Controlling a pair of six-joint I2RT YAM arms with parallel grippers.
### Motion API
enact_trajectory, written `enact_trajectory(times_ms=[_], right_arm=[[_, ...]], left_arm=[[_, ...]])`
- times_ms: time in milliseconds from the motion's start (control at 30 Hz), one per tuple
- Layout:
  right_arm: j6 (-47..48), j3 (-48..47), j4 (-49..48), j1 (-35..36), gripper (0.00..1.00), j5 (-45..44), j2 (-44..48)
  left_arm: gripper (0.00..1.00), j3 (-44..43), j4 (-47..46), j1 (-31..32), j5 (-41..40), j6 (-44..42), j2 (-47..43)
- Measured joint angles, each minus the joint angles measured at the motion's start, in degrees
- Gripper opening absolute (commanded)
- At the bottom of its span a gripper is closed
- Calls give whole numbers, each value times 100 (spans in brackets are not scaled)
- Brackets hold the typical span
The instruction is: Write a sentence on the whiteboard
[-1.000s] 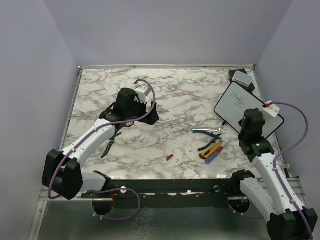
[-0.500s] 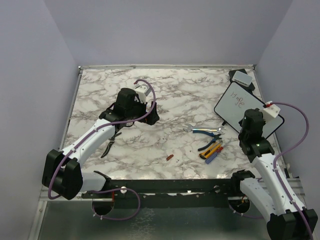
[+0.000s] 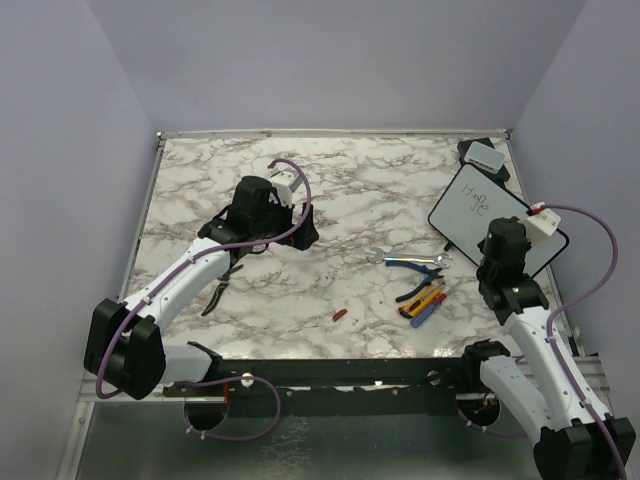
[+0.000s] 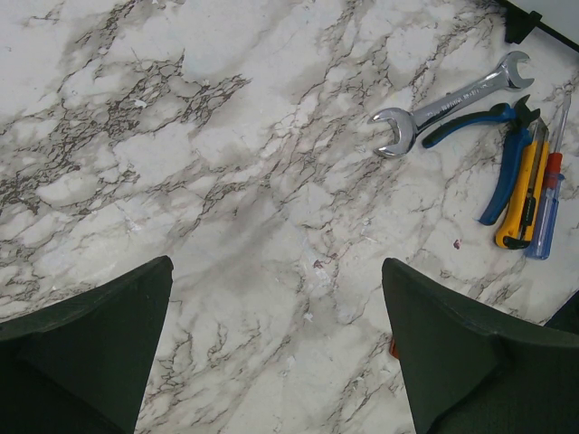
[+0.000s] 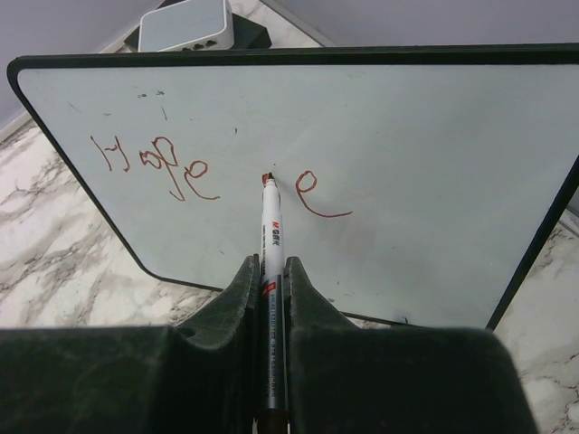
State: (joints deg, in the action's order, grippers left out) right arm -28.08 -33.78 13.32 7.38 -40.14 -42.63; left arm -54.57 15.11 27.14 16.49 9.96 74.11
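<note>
my top camera sits above and behind the arm bases, looking down and forward from far off over the whole marble table (image 3: 360, 200). my left wrist camera faces nearly straight down at the tabletop from fairly close, the left gripper (image 4: 276, 267) spread wide at its bottom corners. the wrench (image 4: 448, 104) and pliers (image 4: 508, 167) at its upper right also show centre-right in the top view. my right wrist camera looks along the marker (image 5: 270, 235) pinched in the right gripper (image 5: 270, 267), very near the whiteboard (image 5: 407, 136), which the top view has at its right edge.
</note>
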Motion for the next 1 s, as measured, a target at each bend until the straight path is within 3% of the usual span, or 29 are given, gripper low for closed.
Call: enact_trajectory(times_ms=[400,1000], right_arm=[[-59,0,46,0,0,2,11],[-308,-251,846,0,0,42,516]], left_arm=[[99,0,-2,0,0,0,-44],[99,0,-2,0,-2,0,-101]])
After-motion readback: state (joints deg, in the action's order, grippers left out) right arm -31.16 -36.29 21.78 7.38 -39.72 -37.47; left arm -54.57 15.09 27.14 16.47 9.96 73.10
